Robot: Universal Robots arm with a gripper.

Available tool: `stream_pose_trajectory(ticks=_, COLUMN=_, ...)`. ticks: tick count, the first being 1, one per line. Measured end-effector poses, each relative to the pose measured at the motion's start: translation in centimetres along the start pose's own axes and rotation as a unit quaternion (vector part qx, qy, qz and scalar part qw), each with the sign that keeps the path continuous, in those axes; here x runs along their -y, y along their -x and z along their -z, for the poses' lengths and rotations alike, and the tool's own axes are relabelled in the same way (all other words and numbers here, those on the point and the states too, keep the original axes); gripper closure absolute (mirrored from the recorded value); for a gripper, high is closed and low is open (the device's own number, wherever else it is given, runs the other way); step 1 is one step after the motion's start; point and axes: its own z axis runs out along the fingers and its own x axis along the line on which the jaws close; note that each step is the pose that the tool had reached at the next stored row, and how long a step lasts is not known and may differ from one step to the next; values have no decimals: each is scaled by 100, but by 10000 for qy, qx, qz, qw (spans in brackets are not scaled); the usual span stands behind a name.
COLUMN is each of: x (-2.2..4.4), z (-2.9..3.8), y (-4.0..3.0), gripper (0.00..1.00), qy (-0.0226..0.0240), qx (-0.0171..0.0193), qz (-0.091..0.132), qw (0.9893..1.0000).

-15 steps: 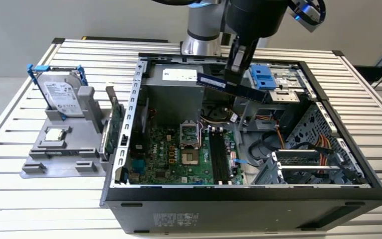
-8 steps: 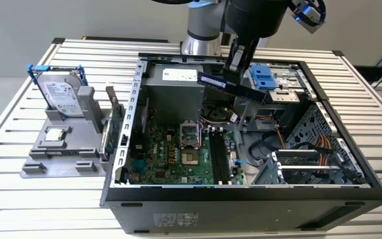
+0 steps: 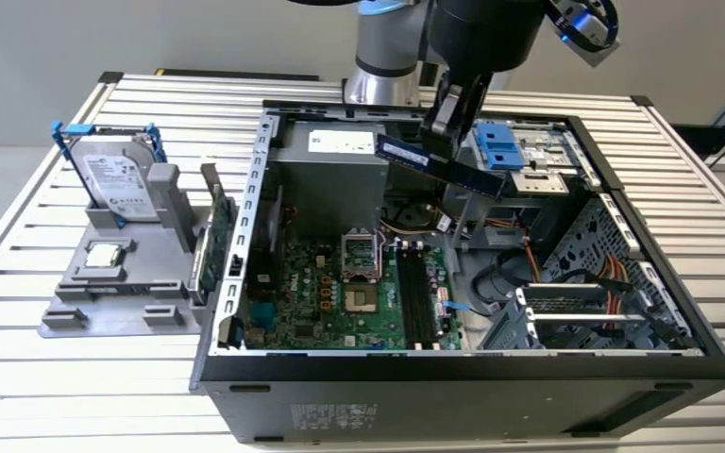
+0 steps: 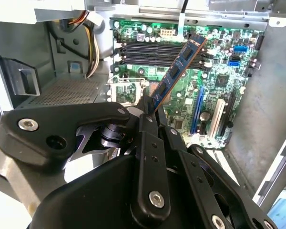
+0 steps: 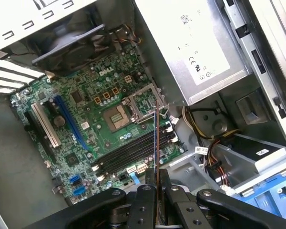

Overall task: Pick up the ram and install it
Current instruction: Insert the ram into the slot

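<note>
One claw (image 3: 444, 130) clenches the ram (image 3: 476, 177), tilted above the open computer case (image 3: 463, 377).

A pale table of long ribbed metal slats (image 3: 35, 377) carries everything; the slats run from the exterior view's left to its right, with dark gaps between them. Two things rest directly on it. A large black-and-grey metal computer case (image 3: 463, 401) lies on its side, open face up, across the middle and the exterior view's right of the tabletop. Just beside it, toward the exterior view's left, sits a grey moulded plastic holder (image 3: 117, 302) with a flat base and upright slots. Bare slats show around both.
</note>
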Motion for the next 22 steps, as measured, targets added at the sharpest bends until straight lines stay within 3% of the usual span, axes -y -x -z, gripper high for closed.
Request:
stream_pose_trajectory(ticks=13, x=0, z=0, y=0, gripper=100, qy=-10, qx=6, qz=-391, qw=9992)
stream_pose_trajectory(ticks=22, x=0, z=0, y=0, gripper=100, qy=-19, qx=12, qz=-738, qw=9973)
